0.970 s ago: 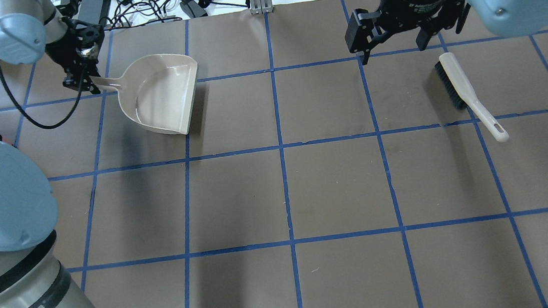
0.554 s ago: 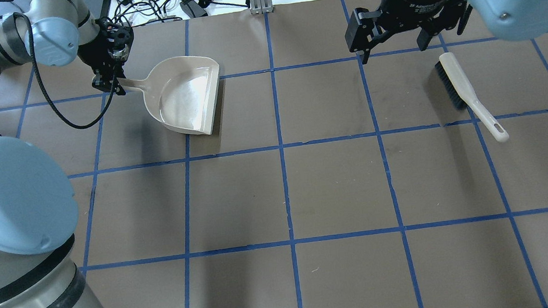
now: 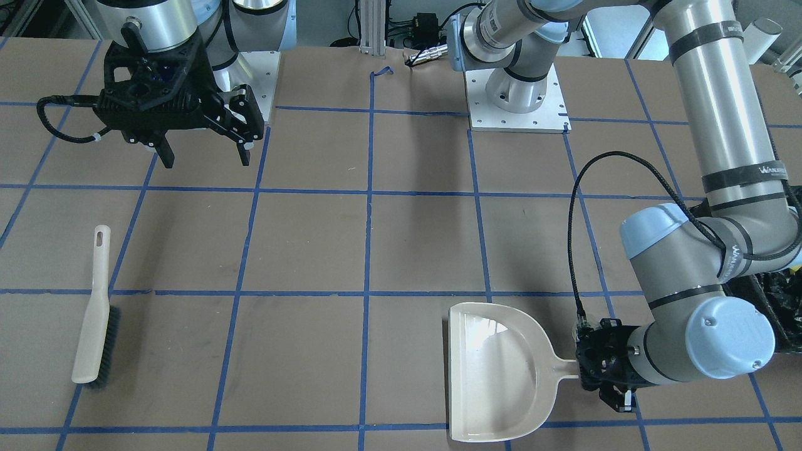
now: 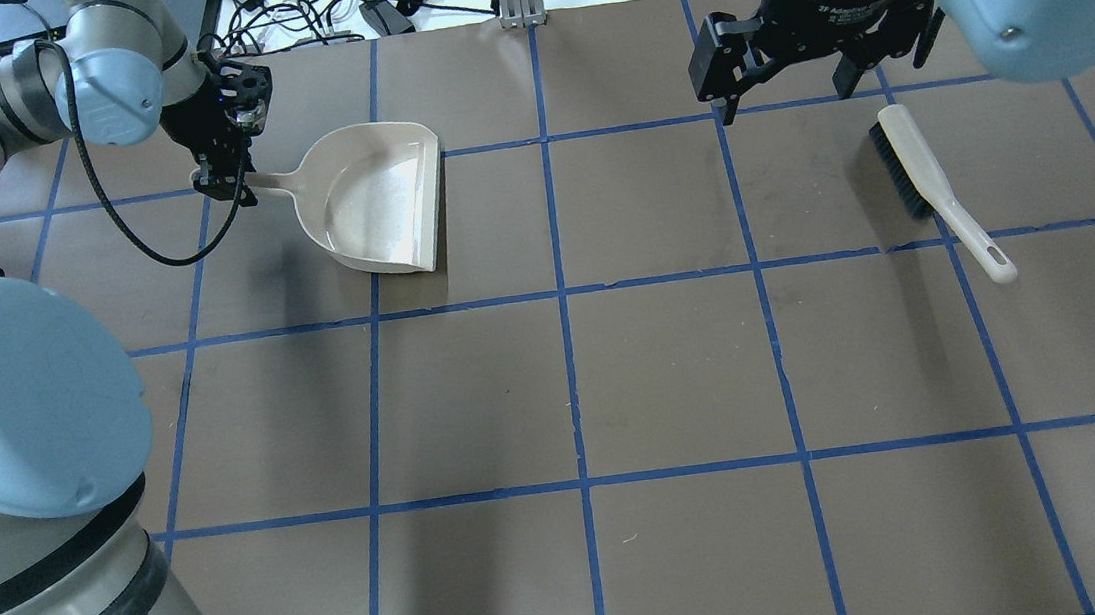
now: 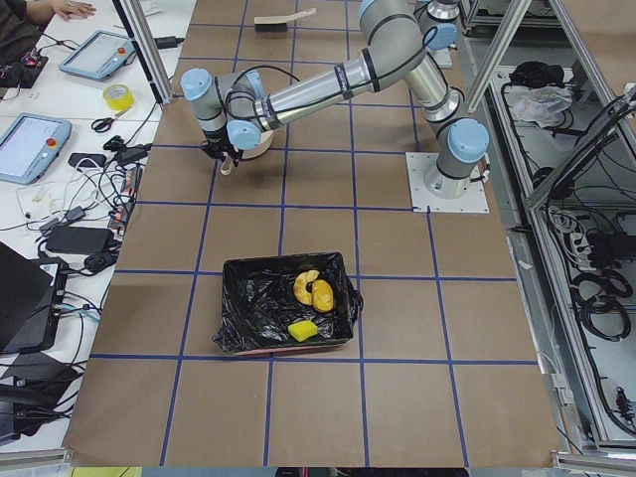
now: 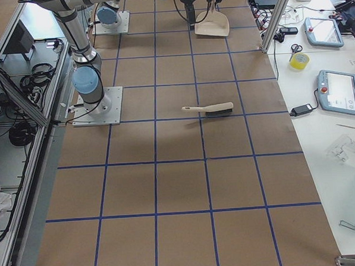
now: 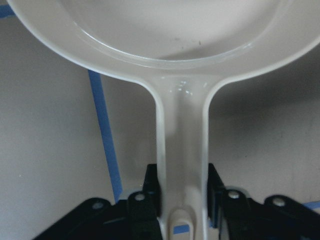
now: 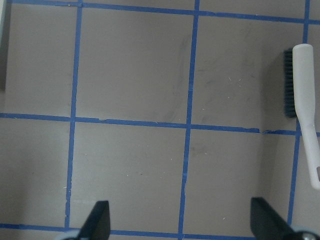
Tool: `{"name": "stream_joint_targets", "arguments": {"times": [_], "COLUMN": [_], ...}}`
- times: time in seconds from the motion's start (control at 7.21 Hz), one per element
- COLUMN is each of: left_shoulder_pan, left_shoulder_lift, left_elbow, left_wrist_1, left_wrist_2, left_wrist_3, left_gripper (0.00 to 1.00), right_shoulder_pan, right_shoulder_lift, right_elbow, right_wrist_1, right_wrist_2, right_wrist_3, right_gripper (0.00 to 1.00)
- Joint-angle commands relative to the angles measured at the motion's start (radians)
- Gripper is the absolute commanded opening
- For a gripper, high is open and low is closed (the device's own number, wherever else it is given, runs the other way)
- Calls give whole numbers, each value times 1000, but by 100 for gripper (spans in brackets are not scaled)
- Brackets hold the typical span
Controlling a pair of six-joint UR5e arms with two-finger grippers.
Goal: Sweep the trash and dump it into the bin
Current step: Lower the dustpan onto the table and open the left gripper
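Three trash items [image 5: 311,294] inside the bin [image 5: 241,303].

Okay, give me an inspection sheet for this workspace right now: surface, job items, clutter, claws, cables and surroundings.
Surface: brown-covered table with a blue tape grid, light scuff marks.
Job's things: the black-lined bin holds the yellow sponge wedge, amber lump and cream crescent. The beige dustpan is empty. The brush lies flat on the table.
Clutter: nothing seen.
Claws: left claw shut on the dustpan handle; right claw open and empty, above the table near the brush.
Cables: black cable loops off the left wrist, hanging free.
Surroundings: side bench with tablet, yellow tape roll and loose wiring.
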Motion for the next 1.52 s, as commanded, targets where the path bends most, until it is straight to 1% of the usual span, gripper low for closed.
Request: {"name": "stream_joint_targets", "arguments": {"times": [0.0, 0.28, 0.55, 0.83, 0.97, 1.11, 1.25, 1.39], "left_shoulder_pan": [2, 10, 19, 18, 19, 19, 27, 36], "left_shoulder_lift": [8, 14, 25, 40, 42, 40, 36, 33], "left_elbow": [-12, -14, -32, -67, -69, -69, -62, -63], "left_wrist_1": [0, -4, -3, 0, 2, 23, 35, 35], "left_wrist_2": [6, 12, 7, 7, 7, 6, 4, 0], "left_wrist_3": [-26, -3, 63, 65, 62, 62, 59, 57], "left_gripper": [0, 0, 0, 0, 0, 12, 19, 43], "right_shoulder_pan": [-1, -1, -2, -2, -7, -10, -26, -52], "right_shoulder_lift": [1, 0, -5, -5, 0, 3, 1, -3], "right_elbow": [0, 0, 0, 0, 3, 3, 3, 1], "right_wrist_1": [-2, 1, 4, 7, 10, 22, 56, 56], "right_wrist_2": [1, -1, -1, -1, -3, -4, -7, -1], "right_wrist_3": [1, 1, 3, 3, 1, 0, 0, 0], "right_gripper": [100, 100, 100, 100, 100, 100, 100, 100]}}
